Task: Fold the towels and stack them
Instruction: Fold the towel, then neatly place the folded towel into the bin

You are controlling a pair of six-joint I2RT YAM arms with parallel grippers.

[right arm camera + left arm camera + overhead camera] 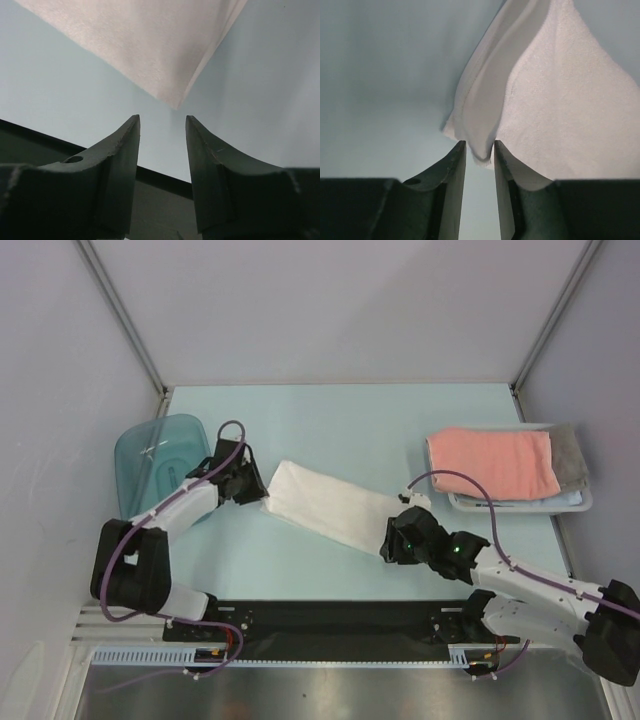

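Pale blue tabletop (pixel 340 420); grey-white walls (pixel 330 310); metal corner posts (pixel 125 315); light seemingly even.

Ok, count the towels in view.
3: white towel in the middle; pink towel atop the right-hand basket; grey towel peeking out beneath it. More may lie hidden underneath.

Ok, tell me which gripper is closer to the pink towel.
Right. Right gripper: just left of the pink towel. Left gripper: at the far end of the white towel.

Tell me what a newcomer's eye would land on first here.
The long folded white towel lying slantwise mid-table, with the left gripper and right gripper at its two ends, jaws apart. Next, the salmon-pink towel lying on top in the basket at right. The translucent blue tub sits far left.
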